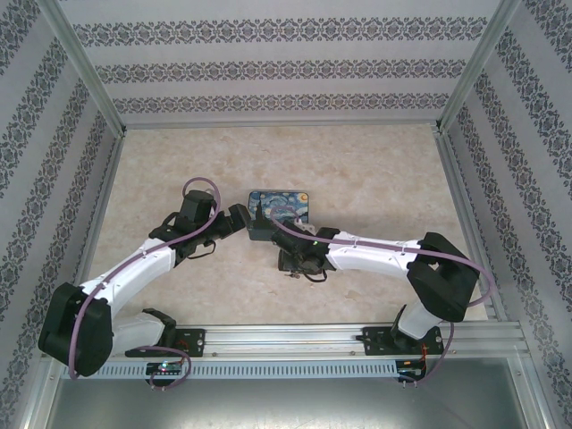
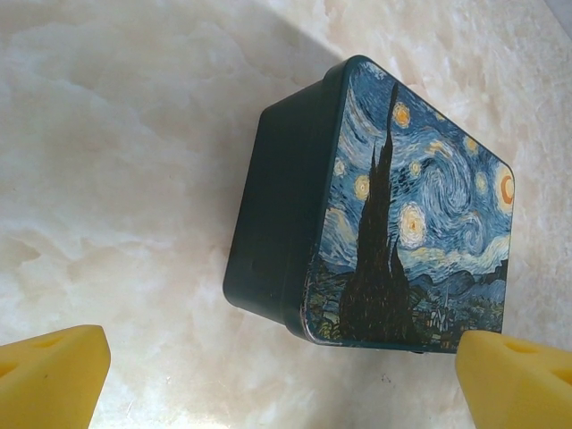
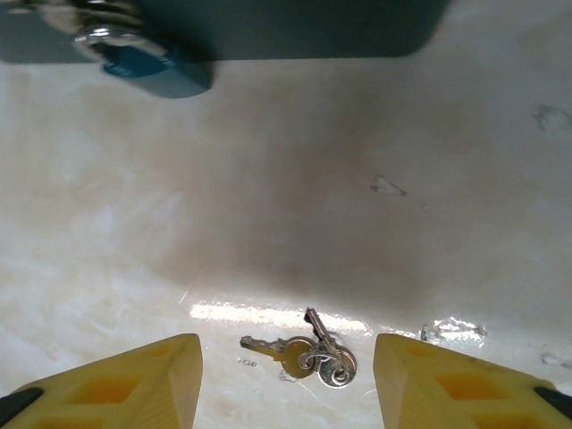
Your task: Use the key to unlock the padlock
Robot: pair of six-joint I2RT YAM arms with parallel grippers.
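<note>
Logged on pale marbled table (image 1: pixel 375 179): one box (image 1: pixel 279 207) with swirling night-sky print on the lid, at centre of top view, dark teal walls, lid down, contents hidden. Seen again in left wrist view, tilted across right half of frame, resting flat on table. Found padlock (image 3: pixel 143 55) at upper left of right wrist view, blurred: teal-blue body, silvery shackle, set against box's dark side wall at top edge of frame; touching table or just above it, cannot tell which. Found key (image 3: pixel 273 347) at lower centre of same view, flat on table, blade pointing left, joined by small ring (image 3: pixel 338 366) to second key (image 3: pixel 315 326) angled toward upper left; both well apart from padlock. Left end effector (image 2: pixel 281 380) spread wide, yellow fingers (image 2: pixel 49 375) at lower corners of own frame, gripping nothing, just left of box in top view. Right end effector (image 3: pixel 290 384) parted to a middling gap, straddling both keys, fingers clear of them on either side, gripping nothing; just below box in top view.
</note>
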